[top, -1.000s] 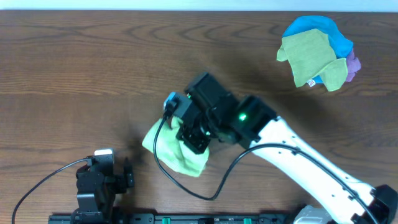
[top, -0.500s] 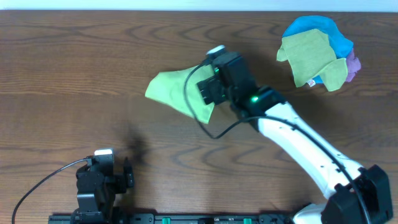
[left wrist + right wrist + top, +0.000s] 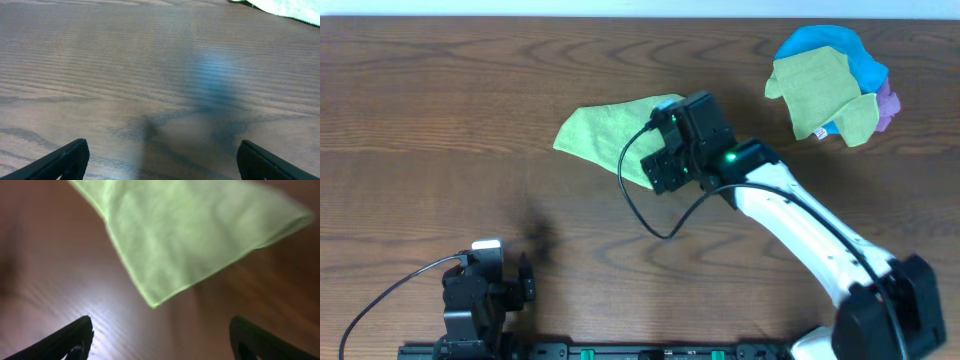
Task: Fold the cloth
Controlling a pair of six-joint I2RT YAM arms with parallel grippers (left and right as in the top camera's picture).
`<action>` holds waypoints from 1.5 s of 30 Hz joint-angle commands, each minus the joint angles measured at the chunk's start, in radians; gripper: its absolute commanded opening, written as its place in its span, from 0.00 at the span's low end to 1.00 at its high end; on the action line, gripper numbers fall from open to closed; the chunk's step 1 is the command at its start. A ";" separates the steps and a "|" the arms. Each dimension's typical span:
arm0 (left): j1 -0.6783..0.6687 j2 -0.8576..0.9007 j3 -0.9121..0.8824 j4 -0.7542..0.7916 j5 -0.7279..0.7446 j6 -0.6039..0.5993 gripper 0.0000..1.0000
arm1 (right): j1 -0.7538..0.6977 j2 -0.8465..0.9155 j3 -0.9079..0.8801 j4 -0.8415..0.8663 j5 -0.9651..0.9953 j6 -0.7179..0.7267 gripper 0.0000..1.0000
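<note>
Right pincer [image 3: 159, 330] spread empty over cloth [image 3: 595, 135] edge, probably not touching; left pincer [image 3: 162, 150] spread too.

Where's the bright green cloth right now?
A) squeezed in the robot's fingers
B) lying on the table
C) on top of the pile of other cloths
B: the lime-green cloth lies on the table, and the right wrist view shows the right fingers wide apart with nothing between them.

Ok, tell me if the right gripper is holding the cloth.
No, the right gripper is open, and the cloth lies free ahead of it.
</note>
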 commanded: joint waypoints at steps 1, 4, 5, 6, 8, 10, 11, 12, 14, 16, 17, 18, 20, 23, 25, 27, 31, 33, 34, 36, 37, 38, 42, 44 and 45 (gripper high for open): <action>0.006 -0.007 -0.013 -0.064 -0.018 -0.001 0.96 | 0.005 0.092 -0.019 0.037 -0.102 -0.011 0.84; 0.006 -0.007 -0.013 -0.064 -0.018 -0.001 0.95 | 0.005 0.153 -0.018 0.119 -0.103 -0.010 0.82; 0.006 -0.007 -0.013 -0.064 -0.018 -0.001 0.95 | 0.005 0.170 -0.018 0.140 -0.103 -0.010 0.82; 0.006 -0.007 -0.013 -0.064 -0.018 -0.001 0.95 | 0.004 0.187 -0.018 0.156 -0.103 -0.009 0.82; 0.006 -0.007 -0.013 -0.064 -0.018 -0.001 0.95 | 0.002 0.214 -0.018 0.170 -0.102 -0.005 0.81; 0.006 -0.007 -0.013 -0.064 -0.018 -0.001 0.95 | 0.002 0.241 -0.018 0.177 -0.102 0.002 0.80; 0.006 -0.007 -0.013 -0.064 -0.018 -0.001 0.96 | 0.002 0.254 -0.018 0.180 -0.102 0.002 0.80; 0.006 -0.006 -0.013 -0.064 -0.018 -0.001 0.95 | 0.002 0.267 -0.018 0.182 -0.102 0.009 0.80; 0.006 -0.007 -0.013 -0.064 -0.018 -0.001 0.95 | 0.003 0.286 -0.018 0.185 -0.103 0.010 0.78; 0.006 -0.007 -0.013 -0.064 -0.018 -0.001 0.95 | 0.003 0.303 -0.018 0.191 -0.103 0.013 0.77; 0.006 -0.007 -0.013 -0.064 -0.018 -0.001 0.95 | 0.003 0.310 -0.018 0.194 -0.102 0.018 0.77; 0.006 -0.007 -0.013 -0.064 -0.018 -0.001 0.95 | 0.002 0.318 -0.018 0.199 -0.103 0.021 0.76; 0.006 -0.007 -0.013 -0.064 -0.018 -0.001 0.96 | 0.002 0.329 -0.018 0.207 -0.103 0.025 0.74; 0.006 -0.006 -0.013 -0.064 -0.018 -0.001 0.95 | 0.002 0.336 -0.018 0.218 -0.103 0.032 0.69; 0.006 -0.006 -0.013 -0.064 -0.018 -0.001 0.95 | 0.002 0.341 -0.018 0.230 -0.102 0.032 0.67; 0.006 -0.007 -0.013 -0.064 -0.018 -0.001 0.95 | 0.002 0.346 -0.018 0.233 -0.102 0.032 0.67; 0.006 -0.006 -0.013 -0.064 -0.018 -0.001 0.95 | 0.003 0.364 -0.018 0.235 -0.102 0.032 0.65; 0.006 -0.007 -0.013 -0.064 -0.018 -0.001 0.95 | 0.002 0.368 -0.018 0.236 -0.102 0.031 0.62; 0.006 -0.007 -0.013 -0.064 -0.018 -0.001 0.95 | 0.002 0.369 -0.018 0.236 -0.101 0.031 0.60; 0.006 -0.006 -0.013 -0.064 -0.018 -0.001 0.95 | 0.003 0.369 -0.018 0.242 -0.093 0.031 0.53; 0.006 -0.007 -0.013 -0.064 -0.018 -0.001 0.95 | 0.003 0.369 -0.018 0.248 -0.093 0.031 0.46; 0.006 -0.007 -0.013 -0.064 -0.018 -0.001 0.95 | 0.002 0.369 -0.018 0.252 -0.093 0.031 0.39; 0.006 -0.007 -0.013 -0.064 -0.018 -0.001 0.95 | 0.002 0.369 -0.018 0.254 -0.091 0.031 0.21; 0.006 -0.006 -0.013 -0.064 -0.018 -0.001 0.95 | 0.002 0.369 -0.018 0.254 -0.091 0.031 0.21; 0.006 -0.007 -0.013 -0.064 -0.018 -0.001 0.96 | 0.002 0.369 -0.018 0.251 -0.091 0.031 0.22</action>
